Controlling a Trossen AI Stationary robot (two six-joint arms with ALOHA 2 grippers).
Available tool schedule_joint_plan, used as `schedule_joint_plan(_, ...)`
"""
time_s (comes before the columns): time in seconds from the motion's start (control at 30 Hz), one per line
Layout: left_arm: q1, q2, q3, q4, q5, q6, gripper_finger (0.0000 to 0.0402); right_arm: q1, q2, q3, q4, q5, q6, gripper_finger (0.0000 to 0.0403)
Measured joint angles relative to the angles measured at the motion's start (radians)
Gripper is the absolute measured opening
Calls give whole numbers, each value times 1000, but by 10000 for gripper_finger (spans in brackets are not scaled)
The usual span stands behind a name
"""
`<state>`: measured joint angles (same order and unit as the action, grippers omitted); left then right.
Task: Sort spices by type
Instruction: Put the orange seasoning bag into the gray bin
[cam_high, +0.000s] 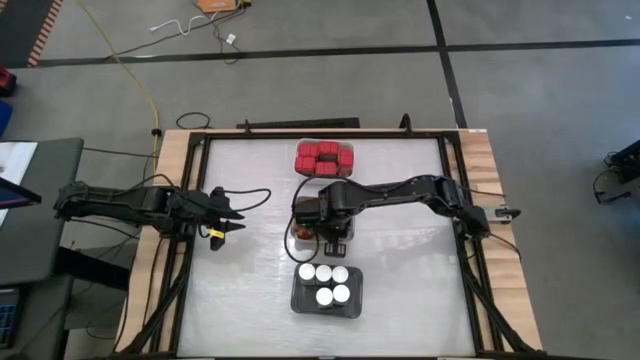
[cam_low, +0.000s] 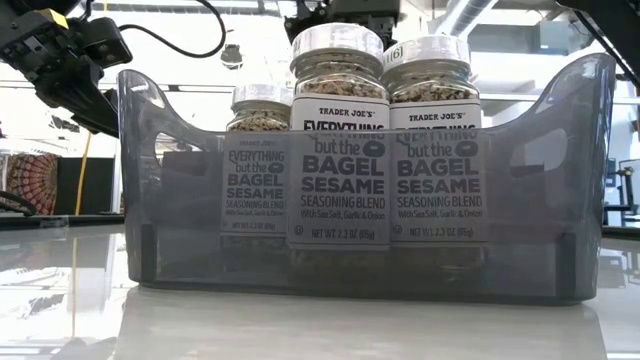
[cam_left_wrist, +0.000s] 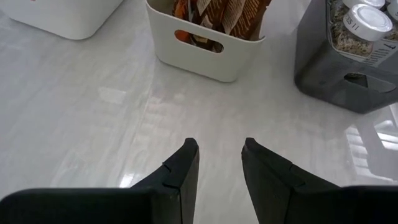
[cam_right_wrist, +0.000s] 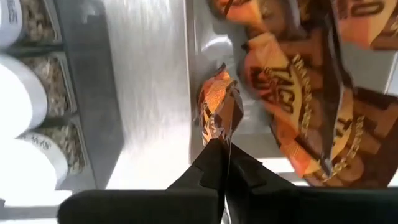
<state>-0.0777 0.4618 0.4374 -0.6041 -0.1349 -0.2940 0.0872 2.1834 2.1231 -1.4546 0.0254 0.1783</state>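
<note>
My right gripper (cam_right_wrist: 222, 152) is shut on one orange-brown crinkly packet (cam_right_wrist: 217, 109) over the white tray (cam_right_wrist: 208, 43), which holds several more packets (cam_right_wrist: 298, 93). In the high view my right arm covers most of this tray (cam_high: 300, 237). Red boxy containers (cam_high: 325, 158) sit together in a tray at the far middle. Jars with white lids (cam_high: 325, 283) stand in the dark grey tray (cam_low: 150, 180) at the near middle. My left gripper (cam_left_wrist: 219, 152) is open and empty above bare table at the left (cam_high: 232, 224). My right gripper pinches the packet's crimped end (cam_right_wrist: 219, 134) between its two fingertips, coming from above and pointing down. The packet hangs below the fingers over the white tray's near wall. I cannot tell whether its lower end touches the tray.
The three trays stand in a row down the table's middle, the jar tray (cam_left_wrist: 348, 62) close to the packet tray (cam_left_wrist: 205, 43). Bare table lies to the left and right of them. A cable loops by my left arm (cam_high: 255, 200).
</note>
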Motion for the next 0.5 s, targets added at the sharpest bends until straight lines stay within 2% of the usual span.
schedule_joint_plan(0.27,0,0,0,-3,0,-2,114,-5,14,1,15,0,-3,17)
schedule_joint_plan(0.5,0,0,0,-5,0,-2,114,-2,48,0,-31,-1,-3,62)
